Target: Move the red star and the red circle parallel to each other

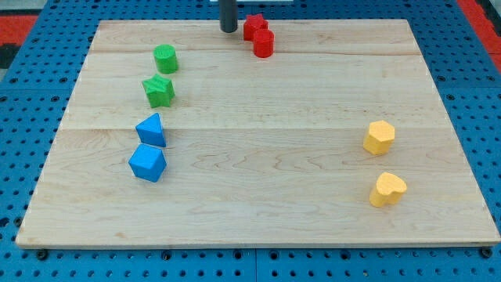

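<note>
The red star (254, 27) sits near the view's top edge of the wooden board, a little right of centre. The red circle (264, 44) touches it just below and slightly to the right. My tip (228, 30) stands at the top of the board, just left of the red star, with a small gap between them. The rod rises out of the view's top.
A green circle (165, 58) and a green star (159, 91) lie at the upper left. A blue triangle (151, 130) and a blue cube (147, 163) lie below them. A yellow hexagon (379, 137) and a yellow heart (387, 189) lie at the right. The board (258, 157) rests on a blue pegboard.
</note>
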Controlling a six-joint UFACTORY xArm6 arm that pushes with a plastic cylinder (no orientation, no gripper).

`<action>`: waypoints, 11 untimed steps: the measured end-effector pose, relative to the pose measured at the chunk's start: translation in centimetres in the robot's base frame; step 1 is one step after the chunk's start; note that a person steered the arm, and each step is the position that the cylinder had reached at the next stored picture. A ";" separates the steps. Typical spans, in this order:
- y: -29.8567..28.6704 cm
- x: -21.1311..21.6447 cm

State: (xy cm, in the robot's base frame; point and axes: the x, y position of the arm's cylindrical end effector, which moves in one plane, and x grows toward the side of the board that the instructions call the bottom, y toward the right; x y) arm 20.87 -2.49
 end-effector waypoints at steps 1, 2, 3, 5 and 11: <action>1.2 -0.2; 3.5 -0.1; 6.5 3.4; 7.6 7.6; 3.3 0.5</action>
State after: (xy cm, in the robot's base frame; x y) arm 21.34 0.82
